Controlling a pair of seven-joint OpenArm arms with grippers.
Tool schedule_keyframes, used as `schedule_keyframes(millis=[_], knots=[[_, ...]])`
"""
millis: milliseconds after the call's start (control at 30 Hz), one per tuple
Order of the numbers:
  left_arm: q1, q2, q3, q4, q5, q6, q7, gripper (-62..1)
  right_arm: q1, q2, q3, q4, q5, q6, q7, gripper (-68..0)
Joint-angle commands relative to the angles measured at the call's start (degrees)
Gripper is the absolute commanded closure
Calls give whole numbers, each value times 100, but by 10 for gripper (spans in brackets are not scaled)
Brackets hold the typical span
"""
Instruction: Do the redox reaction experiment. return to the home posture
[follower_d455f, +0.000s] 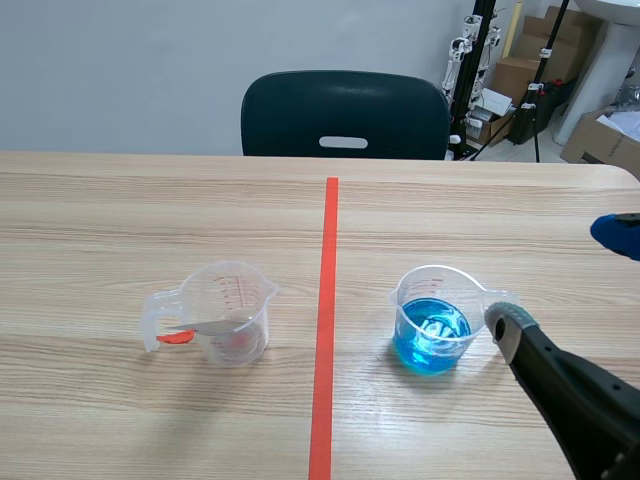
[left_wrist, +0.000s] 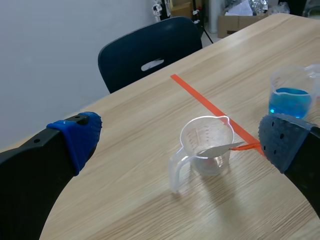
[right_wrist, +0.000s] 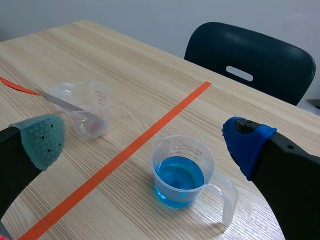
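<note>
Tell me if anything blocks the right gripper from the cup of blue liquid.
Nothing visible does. The right gripper has its jaws open, and the cup of blue liquid stands just ahead of it on the table. The clear cup with the knife stands off across the tape line.

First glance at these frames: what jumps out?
The cup of bright blue liquid stands out, just right of the orange-red tape line. Left of the line is a clear cup with a red-handled knife resting in it. The right gripper hangs open beside the blue liquid's cup, and a dark chair sits at the table's far edge.
</note>
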Motion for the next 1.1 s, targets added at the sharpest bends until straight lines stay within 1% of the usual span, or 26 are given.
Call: schedule_keyframes(millis=[0,67,100,233,367,533,567,600,667,733,800,833,933,1067], knots=[[9,-83,4,70,-155,-9,-46,-623,50,81,33,107,107,4,107,-679],[9,-177,4,70,-212,26,-46,-623,48,151,33,107,107,2,105,-679],[9,-221,4,63,-214,96,-46,-623,48,208,33,107,107,4,105,-679],[9,-520,4,-109,-361,291,-33,-623,9,531,-4,107,297,2,107,-679],[9,-852,4,-354,-645,291,-33,-623,-61,656,-7,107,315,-20,109,-679],[9,-1016,4,-533,-680,289,-37,-623,-317,702,-13,107,378,-90,238,-679],[9,-1014,4,-544,-680,289,-39,-623,-382,745,-44,107,378,-96,238,-679],[9,-1005,4,-549,-680,289,-39,-623,-457,809,-94,107,369,-162,240,-679],[9,-887,4,-564,-678,286,-127,-623,-597,940,-245,107,352,-442,332,-679],[9,-743,4,-570,-673,278,-249,-623,-656,1073,-400,107,356,-811,487,-679],[9,-634,4,-570,-664,245,-319,-623,-669,1182,-542,105,352,-1043,647,-679],[9,-599,4,-570,-638,245,-326,-623,-667,1226,-597,105,332,-1095,673,-679],[9,-428,4,-570,-616,245,-365,-623,-664,1222,-629,105,334,-1095,686,-679],[9,-144,4,-570,-321,243,-361,-623,-667,1220,-627,105,339,-1097,686,-679]])
